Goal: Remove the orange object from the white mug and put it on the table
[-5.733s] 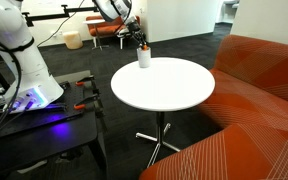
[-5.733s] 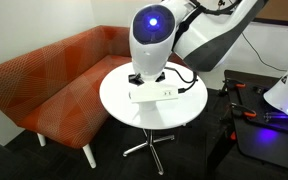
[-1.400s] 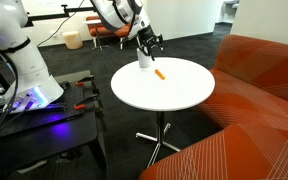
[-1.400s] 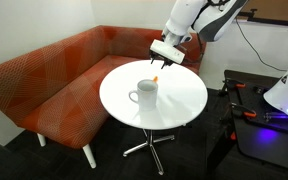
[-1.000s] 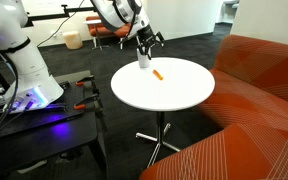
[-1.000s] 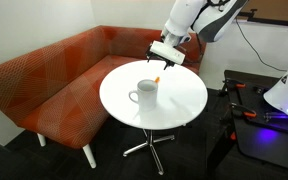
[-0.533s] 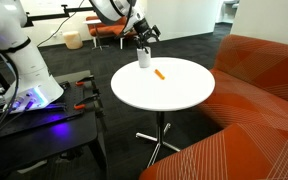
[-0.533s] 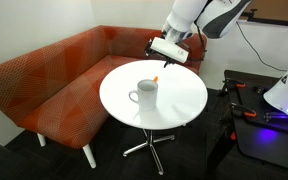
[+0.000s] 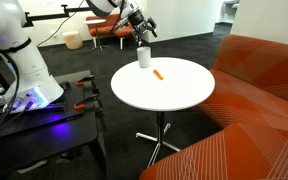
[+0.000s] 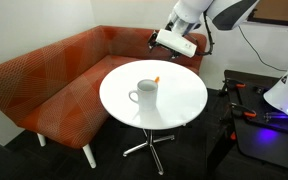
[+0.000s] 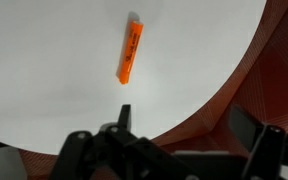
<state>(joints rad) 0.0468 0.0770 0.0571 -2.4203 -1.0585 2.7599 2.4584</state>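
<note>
The orange object (image 9: 158,73) lies flat on the round white table (image 9: 174,95), a short way from the white mug (image 9: 144,57). In the wrist view the orange object (image 11: 130,52) lies slantwise on the table (image 11: 54,70), well ahead of the fingers. The mug (image 10: 144,93) stands upright with the orange object (image 10: 156,80) just behind it. My gripper (image 9: 141,26) hangs in the air above the table's edge near the mug, open and empty. In the other exterior view the gripper (image 10: 172,41) is above the table's far rim. The mug is out of the wrist view.
An orange sofa (image 10: 44,85) curves round one side of the table (image 10: 184,100) and shows as orange sofa (image 9: 254,90) on the other view. A dark bench (image 9: 44,125) with the robot base (image 9: 19,60) stands beside the table. Orange chairs (image 9: 109,32) stand far back.
The gripper has risen and drawn back from the table, away from the orange object, which now lies on the table. The mug has not moved.
</note>
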